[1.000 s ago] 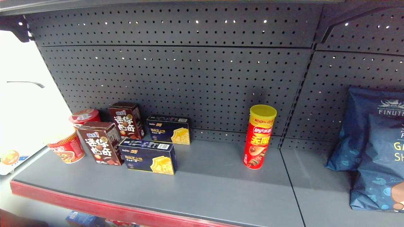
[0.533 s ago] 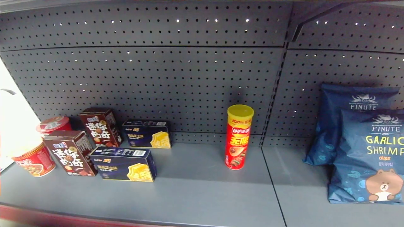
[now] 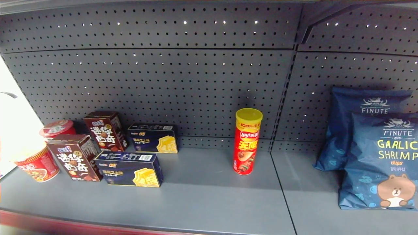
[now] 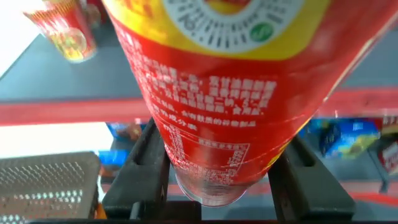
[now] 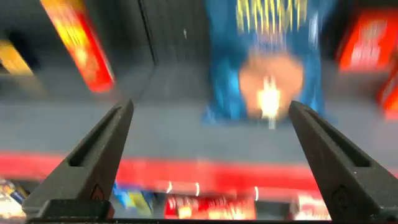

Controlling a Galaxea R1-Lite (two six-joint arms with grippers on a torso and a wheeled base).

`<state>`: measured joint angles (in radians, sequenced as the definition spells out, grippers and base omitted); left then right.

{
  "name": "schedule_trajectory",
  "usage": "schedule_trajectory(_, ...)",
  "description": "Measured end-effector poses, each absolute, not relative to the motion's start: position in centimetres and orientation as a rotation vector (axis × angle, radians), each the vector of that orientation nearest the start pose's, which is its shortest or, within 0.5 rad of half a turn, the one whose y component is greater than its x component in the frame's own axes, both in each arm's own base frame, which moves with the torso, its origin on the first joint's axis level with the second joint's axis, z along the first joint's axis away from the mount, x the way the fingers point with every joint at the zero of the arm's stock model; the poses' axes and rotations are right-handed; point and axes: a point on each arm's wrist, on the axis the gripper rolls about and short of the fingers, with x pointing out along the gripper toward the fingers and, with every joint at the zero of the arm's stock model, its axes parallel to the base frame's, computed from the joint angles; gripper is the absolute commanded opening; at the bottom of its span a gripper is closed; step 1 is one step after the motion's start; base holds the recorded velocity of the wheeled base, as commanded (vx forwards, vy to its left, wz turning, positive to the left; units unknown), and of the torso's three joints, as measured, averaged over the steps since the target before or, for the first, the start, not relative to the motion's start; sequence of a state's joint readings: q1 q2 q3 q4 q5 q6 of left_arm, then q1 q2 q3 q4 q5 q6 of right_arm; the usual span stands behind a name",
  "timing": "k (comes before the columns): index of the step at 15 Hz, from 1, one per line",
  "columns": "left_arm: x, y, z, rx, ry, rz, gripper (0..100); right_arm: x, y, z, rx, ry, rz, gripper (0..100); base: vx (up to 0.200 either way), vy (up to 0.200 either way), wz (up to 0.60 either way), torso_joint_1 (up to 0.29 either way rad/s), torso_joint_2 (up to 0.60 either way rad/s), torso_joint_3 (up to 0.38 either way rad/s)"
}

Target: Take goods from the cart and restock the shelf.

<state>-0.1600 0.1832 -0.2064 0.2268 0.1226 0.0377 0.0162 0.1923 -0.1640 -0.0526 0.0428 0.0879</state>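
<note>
While the left pincer (image 4: 219,174) pinches the held chip can (image 4: 217,112) across its lower body, one dark finger (image 4: 140,174) on each side, the can is upright and is not yet set down; it is carried in front of the red front edge (image 4: 74,111). A grasp low on the tube leaves most of its length clear, which should let it be placed among other goods without the fingers striking them. The matching standing chip can (image 3: 247,142) is upright near the pegboard (image 3: 163,81), close to the seam between two shelf sections, with bare deck before it and to its left. That gap is the likely target, since like goods are grouped front to back. Farther left lie two blue boxes (image 3: 130,169), one behind the other, then two brown boxes (image 3: 75,158), then two noodle cups (image 3: 37,164) at the shelf end. To the right, well apart from the standing can, two blue snack bags (image 3: 380,163) lean against the pegboard, the front one overlapping the rear. The right pincer (image 5: 211,155) is spread wide with nothing between its fingers, facing the shelf opposite the snack bags.
</note>
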Motion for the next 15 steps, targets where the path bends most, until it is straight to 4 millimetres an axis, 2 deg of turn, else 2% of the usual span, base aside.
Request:
schedule_trajectory(2,-1.9,0.6,10.7,0.071,0.222,-0.061,0,0.3,0.3,16.6,-0.064,-0.023,0.175,100,0.0,0.0,0.0,0.0,0.0,0.0)
schedule_trajectory(4,-1.8,0.6,10.6,0.066,0.23,-0.07,0,2.3,0.9,18.5,-0.177,-0.023,0.377,100,0.0,0.0,0.0,0.0,0.0,0.0)
schedule_trajectory(7,-1.8,0.7,10.6,0.066,0.229,-0.092,0,5.5,2.0,19.6,-0.177,0.067,0.539,100,0.0,0.0,0.0,0.0,0.0,0.0)
schedule_trajectory(10,-1.8,0.7,10.8,0.066,0.223,-0.098,0,9.4,3.9,20.3,-0.162,0.102,0.623,100,0.0,0.0,0.0,0.0,0.0,0.0)
schedule_trajectory(15,-1.8,0.7,10.8,0.066,0.222,-0.095,0,17.1,7.1,19.5,-0.151,0.126,0.678,100,0.0,0.0,0.0,0.0,0.0,0.0)
